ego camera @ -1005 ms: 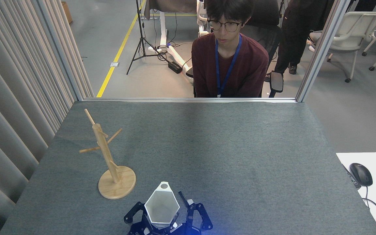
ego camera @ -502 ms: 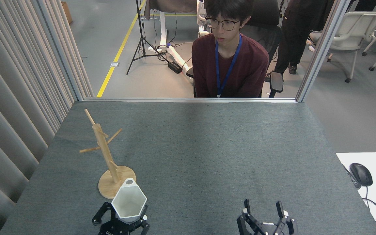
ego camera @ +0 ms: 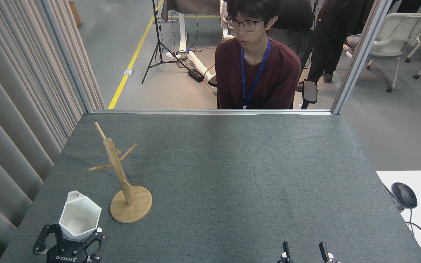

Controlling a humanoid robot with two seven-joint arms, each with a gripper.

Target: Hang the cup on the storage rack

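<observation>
Left gripper: our left gripper sits at the near left edge of the table, its dark fingers closed around the lower body of the cup; we see the cup held clear above the cloth.

Right gripper: of our right gripper only two fingertips show at the bottom edge, standing apart with bare table between them, holding nothing.

Cup: white and faceted, mouth up and tipped toward us so we look into it; its long axis runs roughly upright, leaning a little to the far left. The tab with the round hole sits on the far rim, pointing away from us.

Cup position: near left of the table, just left of the rack's base and not touching it, lower in the view than the pegs.

Storage rack: the storage rack stands upright on its round base; thin pegs angle out left, right and up, all of them bare.

Table: grey cloth table, open between cup and rack.

Beyond: a mouse lies on a white desk to the right; a seated person in a dark red top faces us past the far edge.
</observation>
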